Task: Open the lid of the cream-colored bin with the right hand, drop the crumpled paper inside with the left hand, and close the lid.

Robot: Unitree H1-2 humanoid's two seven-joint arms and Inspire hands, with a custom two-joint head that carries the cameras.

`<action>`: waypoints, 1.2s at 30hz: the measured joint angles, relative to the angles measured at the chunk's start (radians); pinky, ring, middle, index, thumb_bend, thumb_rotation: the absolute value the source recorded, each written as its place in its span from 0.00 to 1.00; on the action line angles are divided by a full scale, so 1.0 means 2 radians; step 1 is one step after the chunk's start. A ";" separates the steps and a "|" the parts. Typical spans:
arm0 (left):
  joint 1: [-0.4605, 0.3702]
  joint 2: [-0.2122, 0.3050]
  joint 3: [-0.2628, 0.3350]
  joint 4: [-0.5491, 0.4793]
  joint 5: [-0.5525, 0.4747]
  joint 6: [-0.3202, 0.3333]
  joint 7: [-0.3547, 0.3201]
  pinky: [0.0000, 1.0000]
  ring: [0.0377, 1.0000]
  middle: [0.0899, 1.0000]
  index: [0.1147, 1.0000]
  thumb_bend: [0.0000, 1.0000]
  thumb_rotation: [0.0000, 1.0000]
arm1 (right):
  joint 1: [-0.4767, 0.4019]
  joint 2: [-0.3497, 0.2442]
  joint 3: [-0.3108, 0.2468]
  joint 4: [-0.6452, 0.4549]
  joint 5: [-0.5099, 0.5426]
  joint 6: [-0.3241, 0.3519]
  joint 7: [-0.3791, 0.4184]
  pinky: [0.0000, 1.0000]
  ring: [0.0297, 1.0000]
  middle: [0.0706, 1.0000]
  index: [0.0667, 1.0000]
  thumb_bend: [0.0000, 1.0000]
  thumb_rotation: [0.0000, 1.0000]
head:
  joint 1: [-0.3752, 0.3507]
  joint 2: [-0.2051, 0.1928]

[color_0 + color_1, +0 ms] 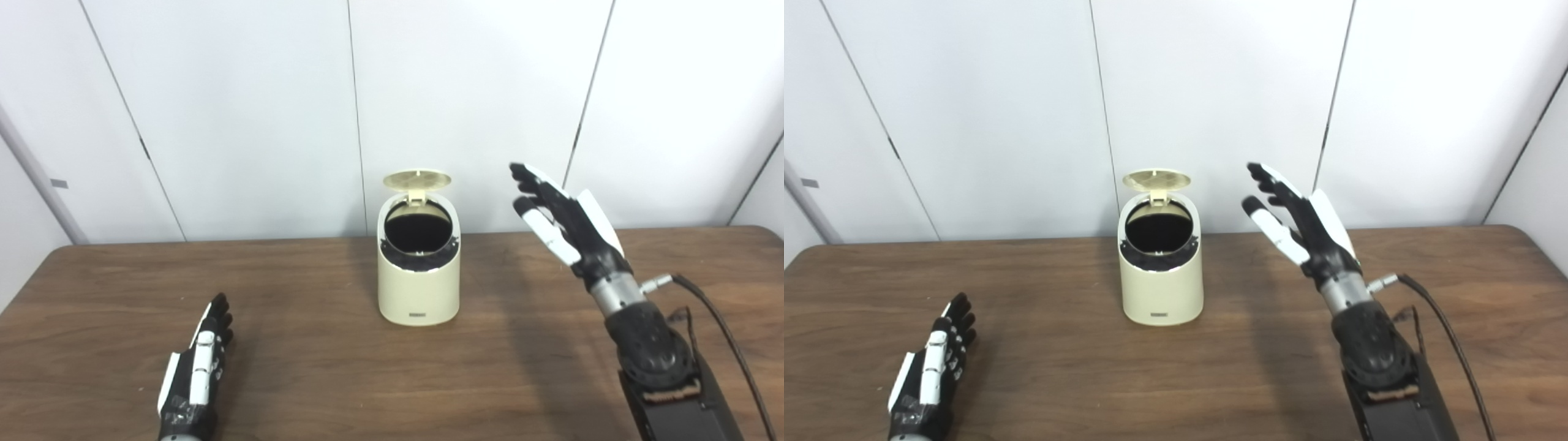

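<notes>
Right hand raised above the table, fingers spread and stretched out straight, tilted up and toward the bin, palm turned inward, holding nothing. Wrist and dark forearm below it, rising from the bottom edge, with a black cable looping off beside the wrist.

Cream-colored bin to the left of that hand and lower than its fingertips, apart from them, with a clear gap of wall showing between. Standing upright on the table, near the far edge. Lid flipped up at the back on its hinge, roughly level with the raised fingertips, underside facing forward. Round opening below the lid dark inside; contents not to be made out.

Left hand low, well apart from the bin on its other side and nearer the bottom edge. Held well above the tabletop, back upward, fingers straight and close together, pointing away toward the wall, empty as far as can be seen. Not touching the wood.

Crumpled paper not visible in either view; possibly inside the dark opening, but cannot tell.

Left eye view: bin near the picture's middle, left hand fully in with some table to its left. Right eye view: bin shifted leftward, left hand close to the left lower corner, and more of the table's right end and rounded far corner beyond the right hand.
</notes>
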 measured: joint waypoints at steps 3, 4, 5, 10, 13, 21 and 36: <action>0.000 0.000 -0.001 0.000 0.000 0.000 0.000 1.00 1.00 1.00 1.00 0.43 1.00 | -0.009 0.000 0.002 -0.001 0.001 0.010 0.007 0.79 0.86 0.90 0.89 0.62 1.00 | -0.001 0.001; 0.000 0.000 -0.001 0.000 0.000 0.000 0.000 1.00 1.00 1.00 1.00 0.43 0.99 | -0.011 0.000 0.003 -0.002 0.001 0.013 0.009 0.78 0.86 0.90 0.89 0.63 1.00 | -0.001 0.001; 0.000 0.000 -0.001 0.000 0.000 0.000 0.000 1.00 1.00 1.00 1.00 0.43 0.99 | -0.013 0.000 0.005 -0.002 0.000 0.015 0.011 0.77 0.86 0.89 0.88 0.62 1.00 | 0.000 0.002; 0.000 0.000 -0.002 0.000 0.000 0.000 0.000 1.00 1.00 1.00 1.00 0.42 0.99 | -0.032 -0.002 0.016 -0.001 -0.005 0.029 0.023 0.74 0.88 0.90 0.87 0.60 1.00 | 0.000 0.002; 0.000 0.000 -0.002 0.000 0.002 0.000 0.000 1.00 1.00 1.00 1.00 0.42 0.99 | -0.049 -0.004 0.024 -0.002 -0.015 0.043 0.033 0.75 0.89 0.91 0.86 0.58 1.00 | 0.001 0.003; 0.000 0.000 -0.004 0.000 0.007 -0.002 0.001 1.00 1.00 1.00 1.00 0.42 0.99 | -0.075 -0.025 0.056 -0.002 -0.071 0.053 0.055 0.82 0.88 0.88 0.84 0.48 1.00 | 0.002 0.005; 0.000 -0.001 -0.005 0.000 0.012 -0.003 0.001 1.00 1.00 1.00 1.00 0.44 0.98 | -0.108 -0.036 0.091 0.023 -0.090 0.049 0.097 0.85 0.91 0.89 0.85 0.54 0.99 | 0.005 0.007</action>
